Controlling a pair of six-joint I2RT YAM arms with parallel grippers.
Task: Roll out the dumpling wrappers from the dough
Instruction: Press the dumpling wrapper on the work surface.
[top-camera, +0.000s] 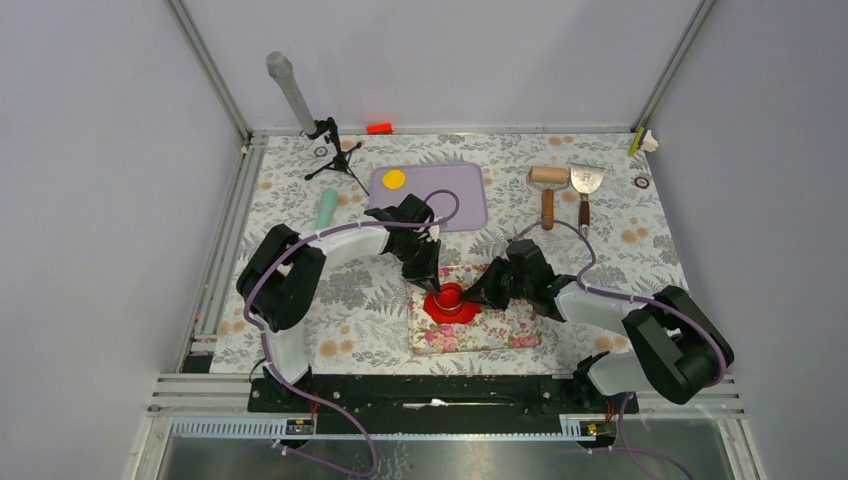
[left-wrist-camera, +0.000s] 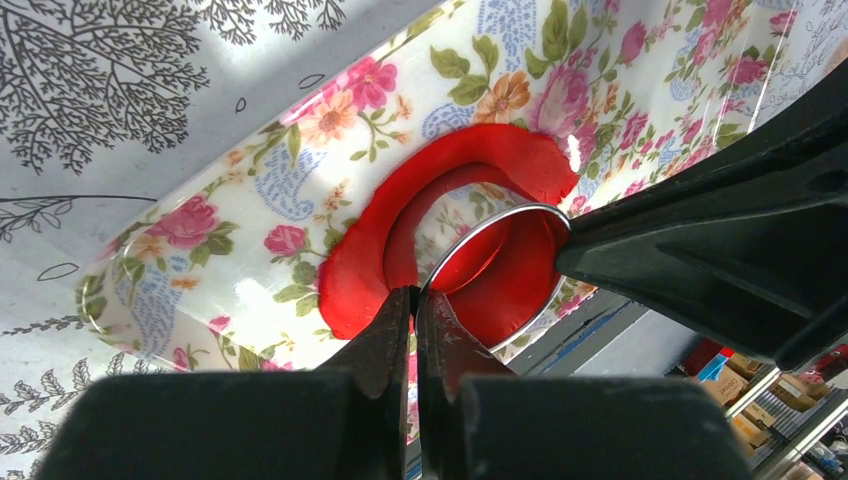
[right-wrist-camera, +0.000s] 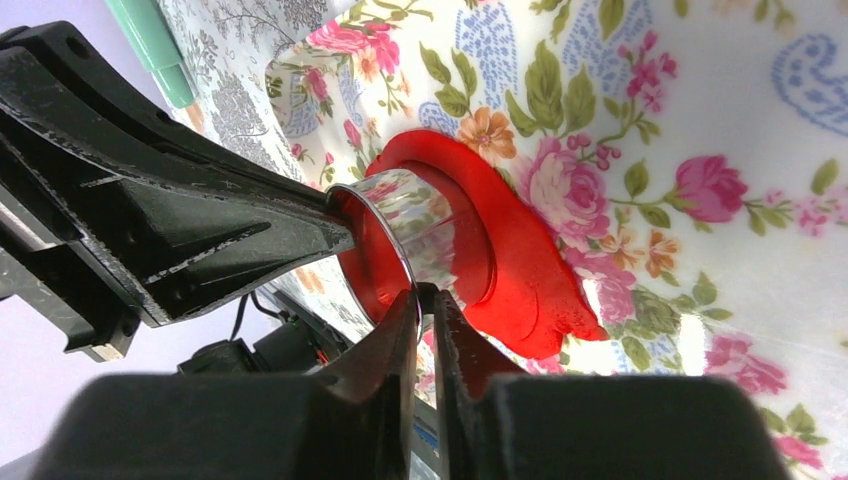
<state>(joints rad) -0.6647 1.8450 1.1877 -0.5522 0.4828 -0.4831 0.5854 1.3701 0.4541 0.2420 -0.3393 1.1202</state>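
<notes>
**Metal ring (right-wrist-camera: 420, 225) pinched from both sides**

The left fingers (left-wrist-camera: 385, 335) and right fingers (right-wrist-camera: 460, 345) are each clamped narrowly on the ring's thin rim, facing one another. The ring stands on a flat sheet of red dough (left-wrist-camera: 350, 275), which lies on a flowered mat (top-camera: 500, 330) on the desk (top-camera: 620, 260). A yellow disc (top-camera: 394, 179) sits well apart on a purple board (top-camera: 450, 195).

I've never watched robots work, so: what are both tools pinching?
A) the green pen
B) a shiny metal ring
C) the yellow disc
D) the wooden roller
B: the left tool and right tool each pinch the rim of the metal ring on the red dough.
</notes>
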